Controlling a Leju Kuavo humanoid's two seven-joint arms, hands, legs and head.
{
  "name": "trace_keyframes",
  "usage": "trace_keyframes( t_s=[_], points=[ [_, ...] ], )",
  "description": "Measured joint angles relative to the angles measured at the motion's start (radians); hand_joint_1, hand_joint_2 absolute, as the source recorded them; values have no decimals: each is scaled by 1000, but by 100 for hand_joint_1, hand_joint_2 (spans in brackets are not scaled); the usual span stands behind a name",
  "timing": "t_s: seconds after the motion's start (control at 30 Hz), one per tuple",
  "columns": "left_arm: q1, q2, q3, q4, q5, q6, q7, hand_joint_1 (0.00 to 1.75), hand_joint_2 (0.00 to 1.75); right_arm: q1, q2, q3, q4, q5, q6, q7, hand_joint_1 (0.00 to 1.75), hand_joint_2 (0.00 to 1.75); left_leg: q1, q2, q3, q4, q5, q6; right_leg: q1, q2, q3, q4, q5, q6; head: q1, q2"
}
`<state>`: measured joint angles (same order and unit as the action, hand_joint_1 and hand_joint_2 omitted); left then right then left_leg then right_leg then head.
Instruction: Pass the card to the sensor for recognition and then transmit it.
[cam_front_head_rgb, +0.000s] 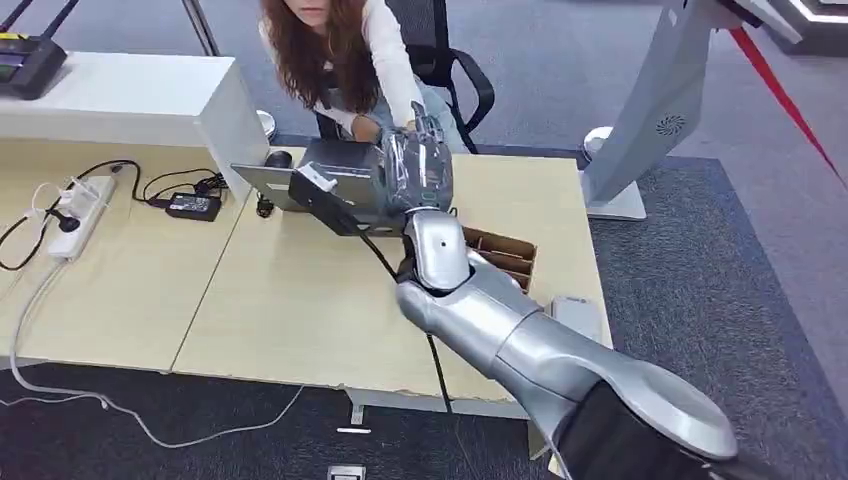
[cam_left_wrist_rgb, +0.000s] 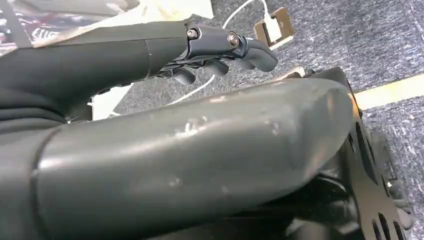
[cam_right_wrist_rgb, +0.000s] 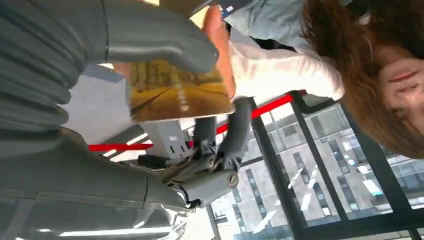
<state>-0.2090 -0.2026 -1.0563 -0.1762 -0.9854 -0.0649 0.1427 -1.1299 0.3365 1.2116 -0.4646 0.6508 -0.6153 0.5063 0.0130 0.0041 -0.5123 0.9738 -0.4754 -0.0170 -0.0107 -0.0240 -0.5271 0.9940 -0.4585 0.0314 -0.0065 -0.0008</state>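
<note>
The right arm is stretched forward over the desk (cam_front_head_rgb: 300, 300), and the right hand (cam_front_head_rgb: 416, 170) is raised up in front of a seated person (cam_front_head_rgb: 340, 60). From the wrist camera the right hand (cam_right_wrist_rgb: 165, 95) is open around the card (cam_right_wrist_rgb: 177, 92), a yellowish card with a picture on it. The thick grey thumb (cam_right_wrist_rgb: 155, 42) lies across one face of the card, and the darker fingers (cam_right_wrist_rgb: 235, 130) stand beyond the opposite face, so the card sits between them. The card's far edge pokes out beyond the thumb tip, and right there the person's fingers (cam_right_wrist_rgb: 220, 55) are holding that edge. So it is the person who holds the card.

Just beside the right hand, on the robot's own wrist, sits the black sensor (cam_front_head_rgb: 335, 195) with a cable running off it, and a small cardboard box (cam_front_head_rgb: 505, 255) lies close under the forearm.

The left hand (cam_left_wrist_rgb: 220, 52) hangs low over grey carpet, fingers curled inward with nothing in them.
</note>
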Motion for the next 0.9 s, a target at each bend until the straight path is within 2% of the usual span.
trace_keyframes(
  t_s=[0.3, 0.4, 0.53, 0.67, 0.7, 0.73, 0.8, 0.9],
  points=[
    [0, 0, 0, 0, 0, 0, 0, 0, 0, -3, 0, -31, 0, -7, -3, -10, 0, 175, 0, 0, 0, 0, 0, 0, 0, 0, 0, 0, 0, 0, 0, 0],
    [0, 0, 0, 0, -2, 2, 0, 0, 0, -4, 1, -46, 0, -48, -29, -51, 0, 175, 0, 0, 0, 0, 0, 0, 0, 0, 0, 0, 0, 0, 0, 0],
    [0, 0, 0, 0, -6, 3, -2, 0, 0, -13, 2, -86, -2, -165, -76, -175, 0, 175, 0, 0, 0, 0, 0, 0, 0, 0, 0, 0, 0, 0, 0, 0],
    [0, 0, 0, 0, -13, 7, -12, 0, 0, -15, 1, -180, -27, -341, -71, -392, 0, 175, 0, 0, 0, 0, 0, 0, 0, 0, 0, 0, 0, 0, 0, 0],
    [0, 0, 0, 0, -13, 9, -13, 0, 0, -14, 0, -207, -36, -391, -59, -438, 0, 175, 0, 0, 0, 0, 0, 0, 0, 0, 0, 0, 0, 0, 0, 0],
    [0, 0, 0, 0, -12, 14, -15, 0, 0, -11, -2, -247, -55, -494, -21, -509, 0, 175, 0, 0, 0, 0, 0, 0, 0, 0, 0, 0, 0, 0, 0, 0],
    [0, 1, 0, 0, -7, 21, -15, 0, 0, 25, -11, -320, -120, -681, 52, -609, 0, 175, 0, 0, 1, 0, 0, 0, 0, 0, 0, 0, 0, 0, 0, 0],
    [0, 1, 0, 0, -2, 32, -9, 0, 0, 96, -32, -405, -226, -783, 71, -663, 0, 175, 0, -1, 0, 0, 0, 0, 0, 0, 0, 0, 0, 0, 0, 0]
  ],
)
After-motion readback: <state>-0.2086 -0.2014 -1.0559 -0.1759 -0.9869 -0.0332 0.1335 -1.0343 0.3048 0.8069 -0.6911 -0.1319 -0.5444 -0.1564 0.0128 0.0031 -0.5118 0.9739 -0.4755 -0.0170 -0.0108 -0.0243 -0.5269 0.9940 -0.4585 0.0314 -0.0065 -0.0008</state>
